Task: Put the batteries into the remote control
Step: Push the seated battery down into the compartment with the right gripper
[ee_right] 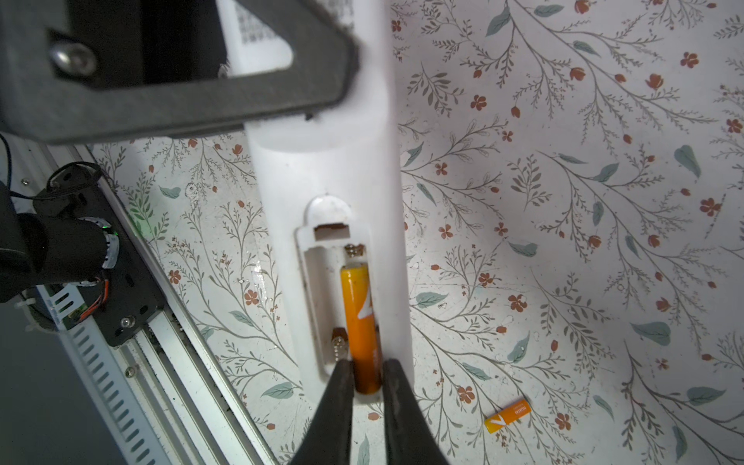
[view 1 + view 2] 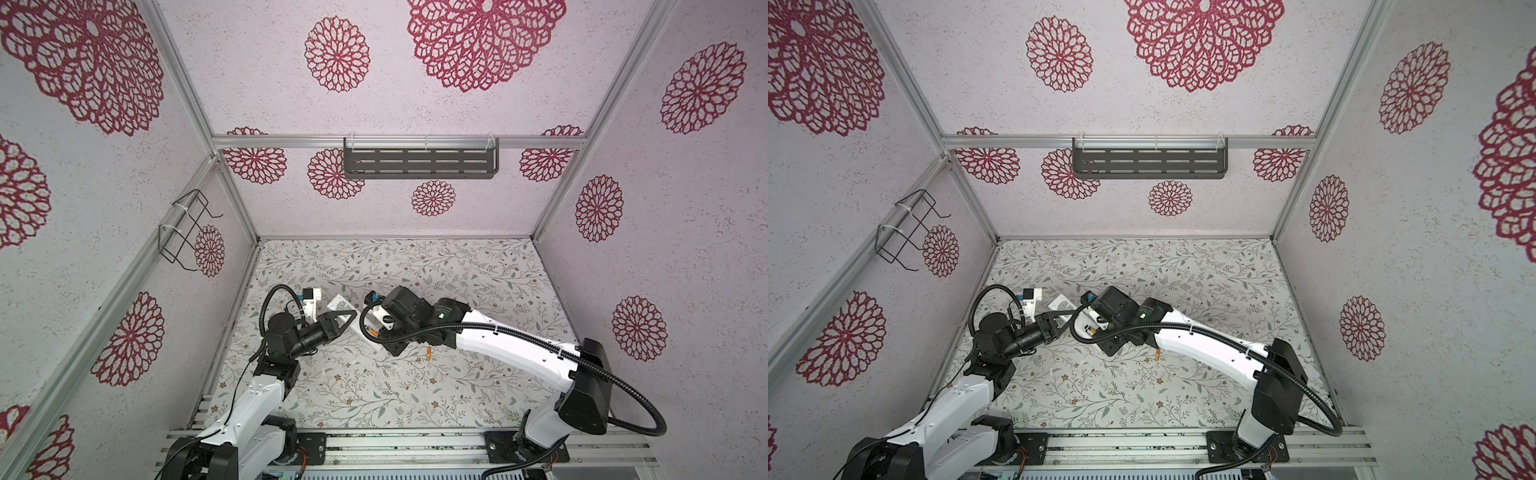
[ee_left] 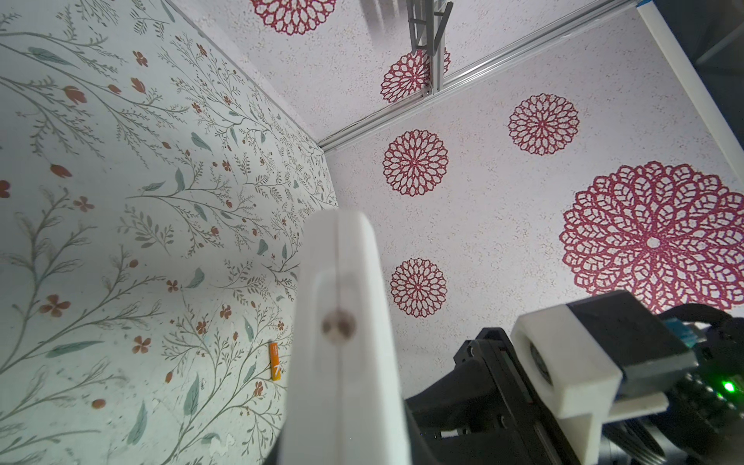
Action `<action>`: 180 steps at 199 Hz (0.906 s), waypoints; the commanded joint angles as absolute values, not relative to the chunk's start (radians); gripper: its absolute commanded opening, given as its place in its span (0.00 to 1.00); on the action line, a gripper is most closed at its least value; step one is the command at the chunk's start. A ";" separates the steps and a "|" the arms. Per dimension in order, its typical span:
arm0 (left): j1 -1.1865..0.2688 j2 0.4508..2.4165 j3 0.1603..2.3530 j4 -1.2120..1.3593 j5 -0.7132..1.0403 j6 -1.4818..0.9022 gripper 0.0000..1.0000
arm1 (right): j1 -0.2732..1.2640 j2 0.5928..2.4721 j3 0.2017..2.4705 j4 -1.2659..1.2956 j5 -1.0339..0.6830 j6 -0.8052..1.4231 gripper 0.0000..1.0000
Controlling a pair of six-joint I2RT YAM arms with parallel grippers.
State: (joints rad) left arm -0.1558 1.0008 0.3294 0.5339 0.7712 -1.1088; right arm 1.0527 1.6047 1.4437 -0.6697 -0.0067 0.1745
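The slim white plastic remote control is held back-up over the floral-patterned tabletop, its compartment open. The left gripper clamps its label end. One orange cylindrical battery sits in a slot, pinched narrowly by the right gripper. The second orange battery lies loose nearby, with open tabletop around it.

Bench: floral-print surf. Grey slotted shelf on rear wall; blk wire rack on LH wall.

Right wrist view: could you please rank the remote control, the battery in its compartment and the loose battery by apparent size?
remote control
battery in the compartment
loose battery: looks smaller, but lies farther from the camera, so unsure.
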 commanded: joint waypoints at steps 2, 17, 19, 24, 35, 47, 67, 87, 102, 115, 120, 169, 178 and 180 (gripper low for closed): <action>-0.147 1.002 0.328 0.577 0.776 -1.117 0.00 | 1.047 1.607 1.483 -0.658 -0.014 0.157 0.16; -0.146 1.001 0.328 0.576 0.775 -1.117 0.00 | 1.047 1.612 1.486 -0.660 -0.016 0.156 0.15; -0.146 1.000 0.327 0.576 0.775 -1.117 0.00 | 1.047 1.613 1.487 -0.660 -0.017 0.156 0.16; -0.146 1.000 0.328 0.576 0.775 -1.117 0.00 | 1.046 1.615 1.486 -0.660 -0.017 0.158 0.15; -0.147 1.000 0.328 0.575 0.775 -1.116 0.00 | 1.046 1.619 1.488 -0.660 -0.017 0.159 0.15; -0.144 1.001 0.328 0.575 0.775 -1.117 0.00 | 1.046 1.623 1.489 -0.659 -0.015 0.160 0.15; -0.141 1.002 0.327 0.574 0.775 -1.116 0.00 | 1.049 1.629 1.491 -0.657 -0.008 0.165 0.14; -0.138 1.002 0.328 0.574 0.776 -1.119 0.00 | 1.050 1.639 1.498 -0.657 0.000 0.173 0.14; -0.135 1.000 0.328 0.574 0.778 -1.121 0.00 | 1.051 1.648 1.502 -0.657 0.009 0.185 0.13; -0.134 0.999 0.329 0.574 0.779 -1.121 0.00 | 1.051 1.655 1.503 -0.656 0.020 0.197 0.13; -0.134 0.999 0.329 0.573 0.779 -1.121 0.00 | 1.051 1.657 1.503 -0.657 0.027 0.199 0.12; -0.130 0.999 0.331 0.578 0.782 -1.123 0.00 | 1.055 1.666 1.500 -0.636 0.061 0.229 0.11; -0.129 1.000 0.332 0.577 0.782 -1.123 0.00 | 1.056 1.668 1.500 -0.630 0.062 0.231 0.11; -0.130 1.000 0.332 0.578 0.782 -1.124 0.00 | 1.055 1.669 1.500 -0.628 0.061 0.231 0.12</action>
